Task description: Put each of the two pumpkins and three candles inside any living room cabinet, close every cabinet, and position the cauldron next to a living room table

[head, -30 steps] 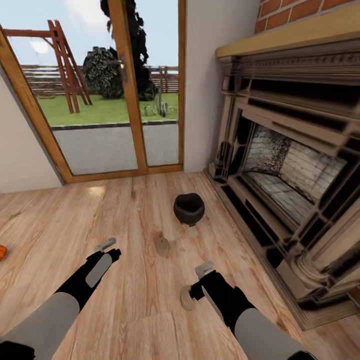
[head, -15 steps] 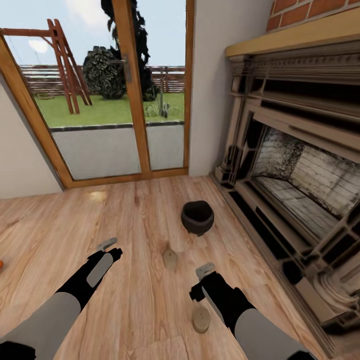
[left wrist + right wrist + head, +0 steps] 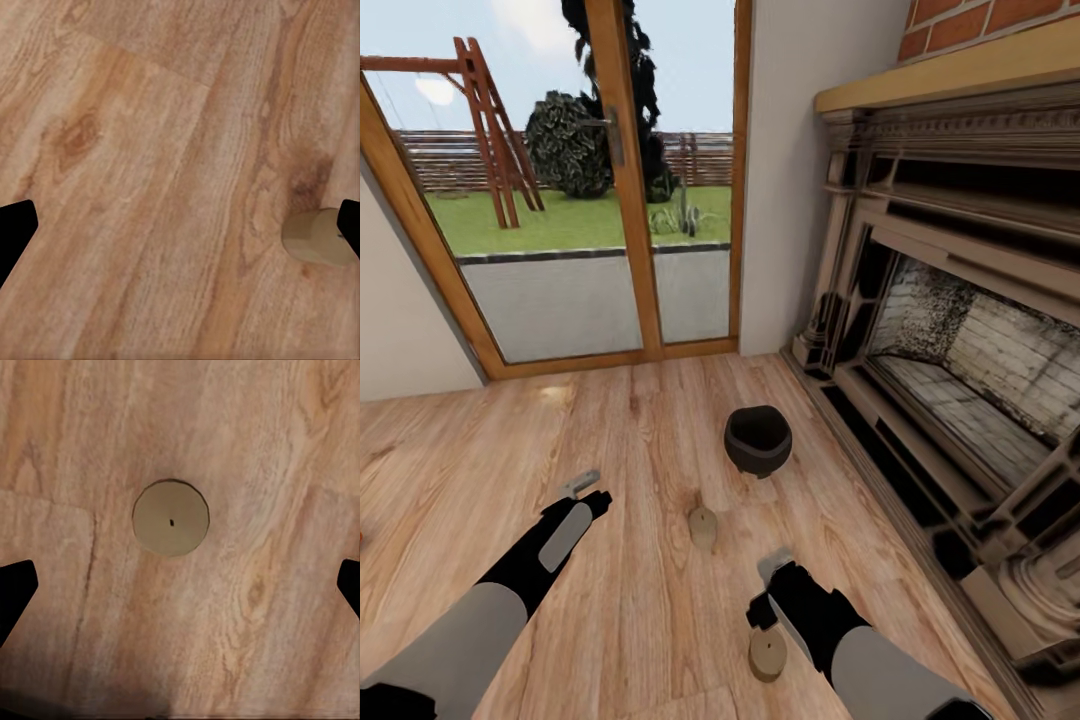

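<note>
With its jaws spread and empty, the right gripper [image 3: 180,577] hangs over 1 candle [image 3: 171,518] upright on the floor [image 3: 630,600], so an off-centre descent could tip it and send it rolling away.

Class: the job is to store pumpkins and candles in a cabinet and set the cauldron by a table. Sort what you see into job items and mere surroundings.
Job items: cauldron; candle between the arms; candle under the right gripper.

Surroundings: fireplace; glass door; wooden floor.

Bare floor [image 3: 247,607] around candle [image 3: 171,518] below right gripper [image 3: 180,585]
</note>
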